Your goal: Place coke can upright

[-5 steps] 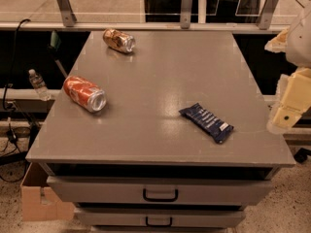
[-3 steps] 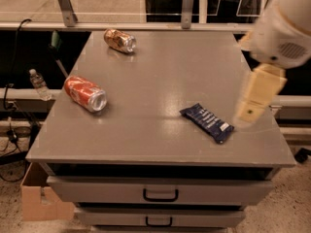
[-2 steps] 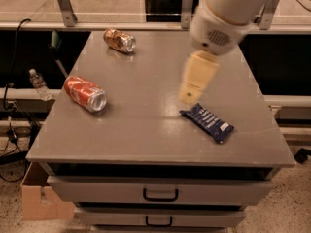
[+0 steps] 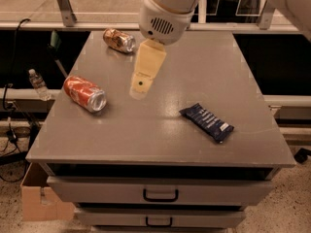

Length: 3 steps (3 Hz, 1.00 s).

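Coke can: the coke can [image 4: 85, 93] lay on its side near the left edge of the grey table [image 4: 209, 67], silver end facing front-right, not yet upright.
Gripper: the gripper [image 4: 138, 89] hung over the middle of the table, just right of the can and apart from it, carrying nothing.
Jaw state: could not be told; from this angle only one cream blade showed, and any gap behind it was hidden.
Other things: a gold-brown can [image 4: 119, 40] lay on its side at the back left; a dark blue snack wrapper [image 4: 206, 122] sat well apart on the right.
Risk, rolling: the can was round and close to the left edge, so a nudge from the right during the approach would probably have sent it rolling off the table.
Risk, grasp: a pinch across the curved body, off its middle, could have let the smooth aluminium slip or swing while being tipped up.
Risk, release: letting go before the bottom rim sat flat could have toppled it again.
Risk, wrong target: the gold-brown can was a similar shape; colour set the two apart.
Hidden: the wrist housing [image 4: 165, 13] ran out of the top of the view and covered part of the table's back edge.
Hard to read: the can's lettering and the gripper's height above the surface.
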### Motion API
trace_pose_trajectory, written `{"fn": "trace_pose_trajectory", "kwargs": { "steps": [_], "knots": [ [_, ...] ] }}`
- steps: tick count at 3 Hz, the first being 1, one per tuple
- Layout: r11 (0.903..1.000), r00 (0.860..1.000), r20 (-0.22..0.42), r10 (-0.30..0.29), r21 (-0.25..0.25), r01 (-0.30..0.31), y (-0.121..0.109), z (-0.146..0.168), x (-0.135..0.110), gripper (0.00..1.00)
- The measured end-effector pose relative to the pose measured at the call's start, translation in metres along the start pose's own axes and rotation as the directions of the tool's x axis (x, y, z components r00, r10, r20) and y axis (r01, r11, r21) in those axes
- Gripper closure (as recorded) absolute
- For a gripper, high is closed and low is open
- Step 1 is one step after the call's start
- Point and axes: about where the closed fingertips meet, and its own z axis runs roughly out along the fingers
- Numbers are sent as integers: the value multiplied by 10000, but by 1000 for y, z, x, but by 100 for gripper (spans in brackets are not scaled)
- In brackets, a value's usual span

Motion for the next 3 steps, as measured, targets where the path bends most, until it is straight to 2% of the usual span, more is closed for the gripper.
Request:
{"fn": "trace_pose_trajectory", "kwargs": {
  "steps": [1, 2, 3],
  "knots": [
    [9996, 9994, 253, 247, 112, -250, -4, -2, -4, 0],
    [9979, 9979, 9, 650, -30, -650, -12, 32, -23, 0],
    [9930, 9922, -414, 1175, -56, -1179, -23, 72, -55, 0]
  ]
}}
